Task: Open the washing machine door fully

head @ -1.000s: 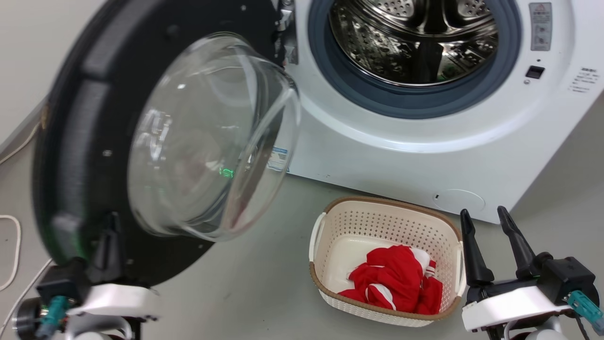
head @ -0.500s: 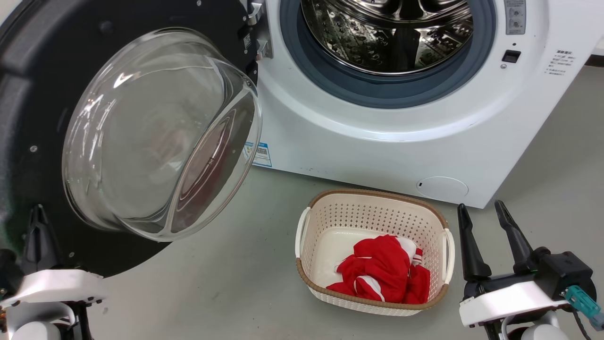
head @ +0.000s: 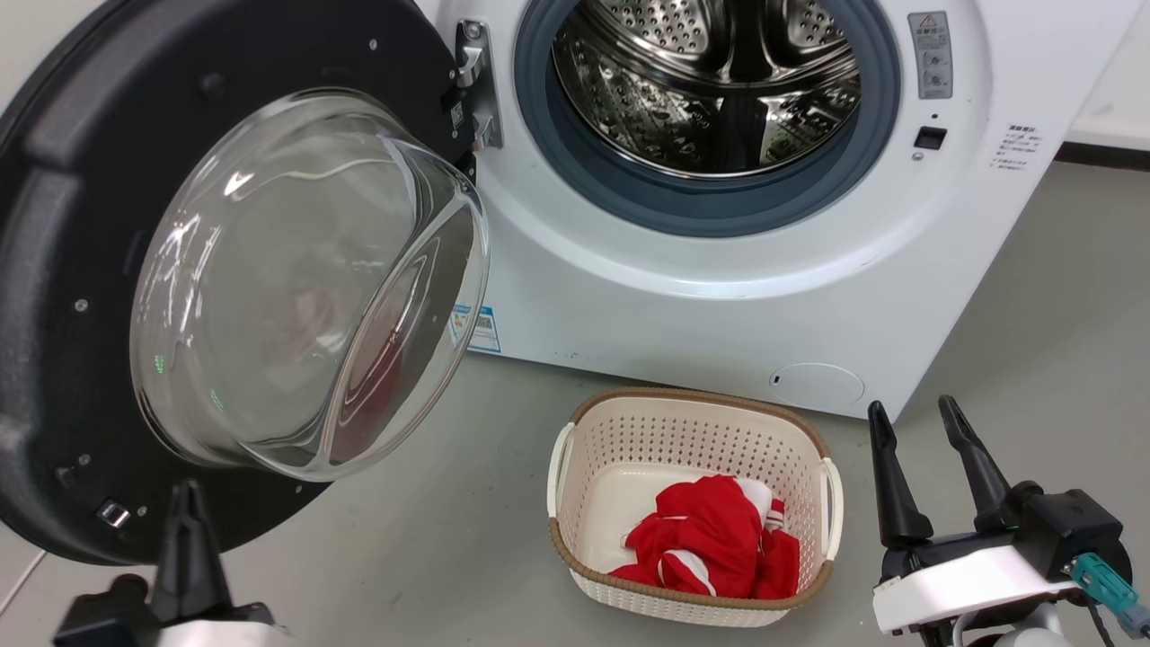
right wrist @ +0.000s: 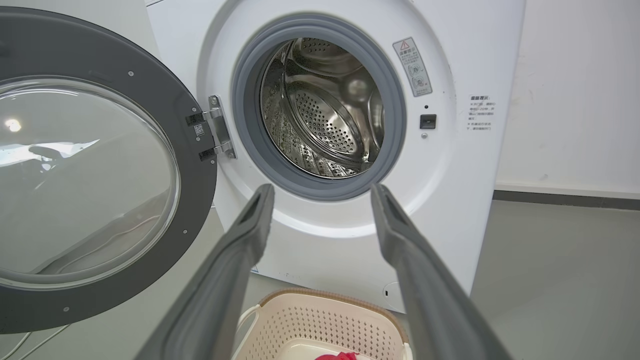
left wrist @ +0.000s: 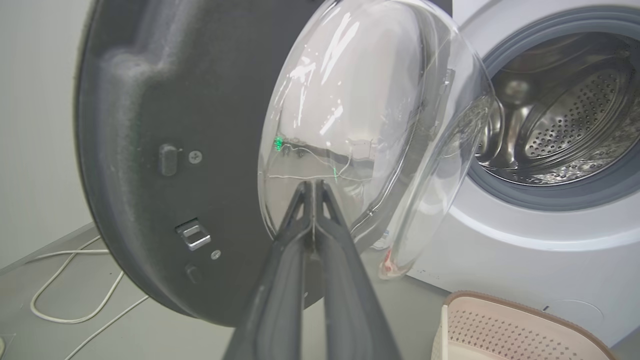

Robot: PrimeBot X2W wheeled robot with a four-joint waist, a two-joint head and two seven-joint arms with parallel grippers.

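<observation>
I see big round shiny black door w/ clear glass bowl (head: pixel 269 270) swung wide open, left of big white washing machine (head: pixel 701 296). My L gripper (left wrist: pixel 312 186) pinched tight, nothing in it, near door's low edge. R gripper (head: pixel 907 406) spread wide, empty, beside cream plastic basket (head: pixel 692 431) w/ red cloth (head: pixel 710 539).

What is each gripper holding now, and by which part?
Nothing is held. The left gripper is shut with nothing between its fingers, in front of the washing machine door. The right gripper is open and empty.
</observation>
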